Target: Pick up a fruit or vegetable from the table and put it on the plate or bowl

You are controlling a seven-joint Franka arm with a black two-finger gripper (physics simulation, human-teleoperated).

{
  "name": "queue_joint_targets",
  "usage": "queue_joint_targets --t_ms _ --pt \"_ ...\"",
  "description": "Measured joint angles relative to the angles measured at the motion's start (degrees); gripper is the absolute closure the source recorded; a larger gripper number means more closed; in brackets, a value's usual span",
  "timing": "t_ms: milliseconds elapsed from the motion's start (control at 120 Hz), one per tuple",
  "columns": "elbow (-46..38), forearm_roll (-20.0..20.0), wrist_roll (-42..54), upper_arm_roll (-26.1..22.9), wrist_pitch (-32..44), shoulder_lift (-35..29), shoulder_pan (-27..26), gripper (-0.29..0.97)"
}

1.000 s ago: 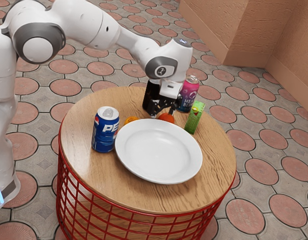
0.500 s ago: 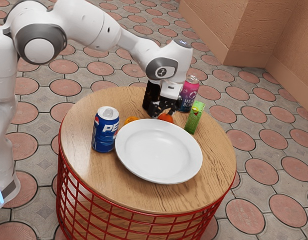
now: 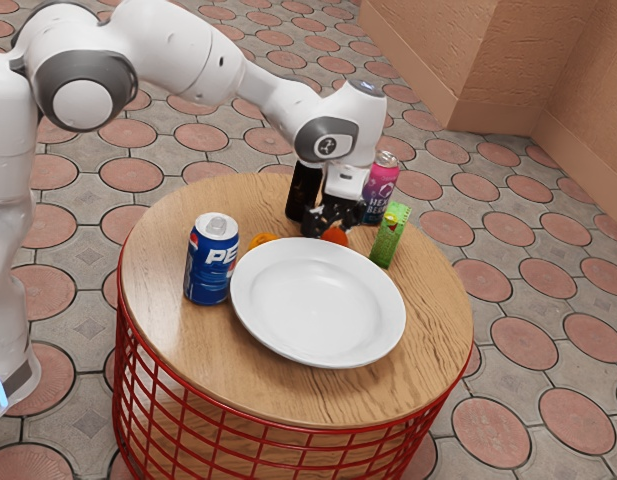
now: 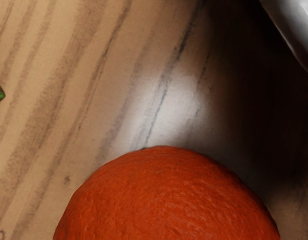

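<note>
A red-orange round fruit (image 3: 336, 237) lies on the wooden table just behind the far rim of the white plate (image 3: 318, 300). My black gripper (image 3: 328, 224) has come down right over it, open, with a finger on either side and the fruit partly hidden behind them. In the wrist view the fruit (image 4: 166, 197) bulks large directly beneath my hand, and the plate's rim (image 4: 293, 25) shows at a corner. A second, orange fruit (image 3: 262, 241) rests beside the plate, between my gripper and the Pepsi can.
A blue Pepsi can (image 3: 210, 258) stands at the plate's left in the exterior view. A pink can (image 3: 380, 187) and a green carton (image 3: 390, 234) stand close to my gripper's right. The round table (image 3: 188, 340) has a red wire base.
My hand has dropped lower and shifted slightly right, bringing the fingers down around the red-orange fruit. The fruit, plate and cans stay where they were.
</note>
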Motion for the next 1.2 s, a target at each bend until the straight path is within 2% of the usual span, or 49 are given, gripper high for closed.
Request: queue_joint_targets --t_ms 258,600,675,783,942,1200 --pt "1.4 -0.4 -0.1 0.1 -0.2 -0.2 0.0 0.4" --pt "12.8 -0.7 -0.2 0.5 -8.1 -4.0 0.1 0.42" --pt "13.0 -0.7 -0.3 0.2 -9.6 -5.1 -2.6 0.42" --pt "13.0 -1.0 -0.6 0.1 -11.1 -5.5 -9.3 0.42" --pt "12.5 -2.3 -1.1 0.0 -12.1 -3.8 -18.0 0.42" --pt "12.5 -3.5 -1.8 0.1 -11.8 -0.3 -18.8 0.42"
